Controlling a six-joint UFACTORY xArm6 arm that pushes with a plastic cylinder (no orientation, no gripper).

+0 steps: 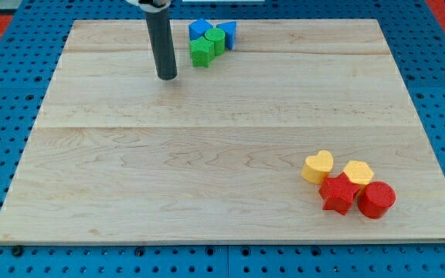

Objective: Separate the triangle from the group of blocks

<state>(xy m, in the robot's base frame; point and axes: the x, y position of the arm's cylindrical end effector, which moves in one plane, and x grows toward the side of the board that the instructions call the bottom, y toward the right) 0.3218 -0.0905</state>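
A group of blocks sits at the view's top centre on the wooden board point(207, 154): a blue triangle point(227, 32) at the right, a blue block point(199, 30) at the left, a green block point(215, 38) between them and a green star-like block point(202, 53) in front. All touch one another. My tip point(167, 77) is moving over the board to the left of and slightly below this group, about a block's width away from the green star-like block, touching none.
A second group lies at the view's bottom right: a yellow heart point(317, 166), a yellow hexagon point(358, 173), a red star point(338, 193) and a red cylinder point(376, 199). A blue pegboard point(6, 93) surrounds the board.
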